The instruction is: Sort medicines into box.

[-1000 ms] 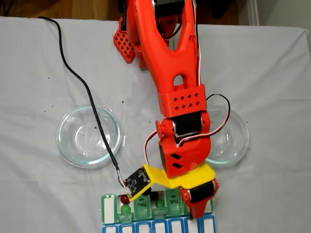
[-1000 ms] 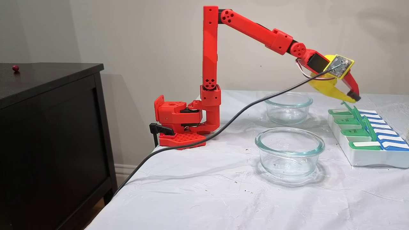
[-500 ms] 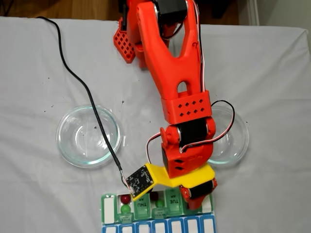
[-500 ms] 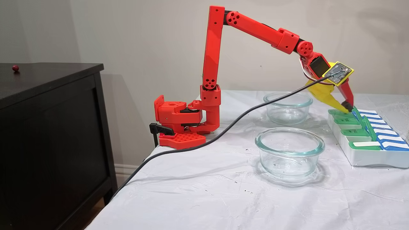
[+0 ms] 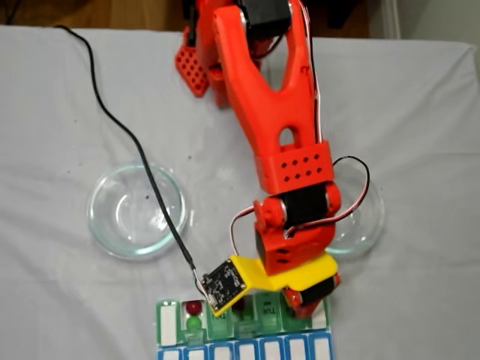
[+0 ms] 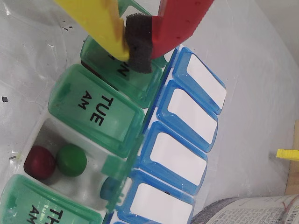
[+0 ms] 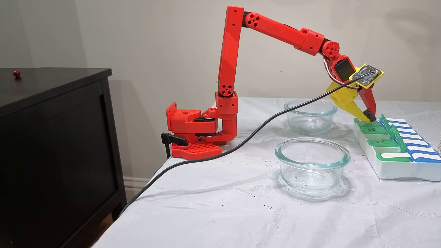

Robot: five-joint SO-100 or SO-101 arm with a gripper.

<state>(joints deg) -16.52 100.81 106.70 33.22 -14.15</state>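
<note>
The red printed arm reaches across the white-clothed bench (image 7: 213,213) and tips its claw (image 6: 139,44) down onto the flat rectangular pill organizer with translucent green lids, a blue row and white labels (image 6: 180,154), which lies at the bench edge farthest from the arm's base, at the bottom edge of a fixed view (image 5: 240,341) and at the right of the other (image 7: 396,144). In the wrist view the yellow finger and the red finger are drawn in narrow on either side of a black foam pad, with no pill between them, and the pad rests on or just above the closed green lid next to the one marked TUE AM (image 6: 96,109). Beyond that TUE lid one compartment stands open, and a dark red round pill (image 6: 39,162) lies there touching a bright green round pill (image 6: 71,159). Seen from above, another open compartment near the organizer's left end holds a dark red ball (image 5: 194,307) just above a green ball (image 5: 194,323). Two round clear glass dishes stand on the cloth, one to the left of the arm (image 5: 136,211) and one partly under it on the right (image 5: 367,217). A small dark red ball (image 7: 16,73) sits apart on the black cabinet (image 7: 51,137) beside the bench.
</note>
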